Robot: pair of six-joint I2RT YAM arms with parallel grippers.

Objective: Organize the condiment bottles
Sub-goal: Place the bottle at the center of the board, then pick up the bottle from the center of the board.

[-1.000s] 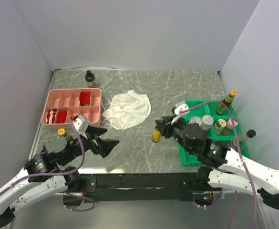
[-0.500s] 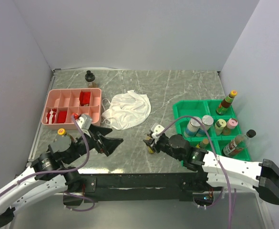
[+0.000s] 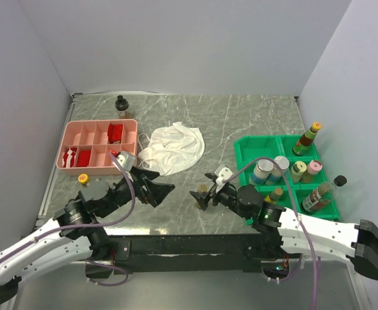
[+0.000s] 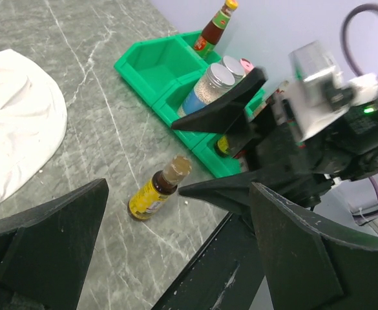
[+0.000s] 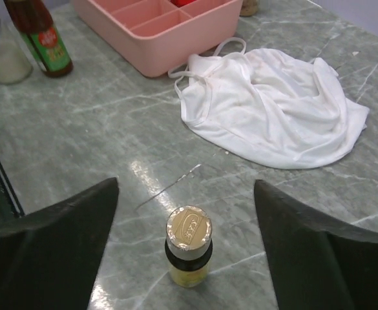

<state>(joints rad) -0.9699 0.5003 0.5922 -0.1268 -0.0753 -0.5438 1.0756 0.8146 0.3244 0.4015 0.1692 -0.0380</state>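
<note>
Bottle with yellow label stands near the bench's front edge between the spread fingers of the right gripper, untouched. Left gripper gapes wide nearby, empty

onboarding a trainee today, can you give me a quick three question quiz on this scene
1. True or false: the right gripper is shut on the yellow-labelled bottle.
2. Where is the white cloth? A on the table beside the pink tray; B inside that tray; C hanging off the table edge.
3. Name the colour of the tray holding most of the bottles.
Key: 1 false, its jaws stand open with the bottle free between them; 2 A; 3 the green tray.
</note>
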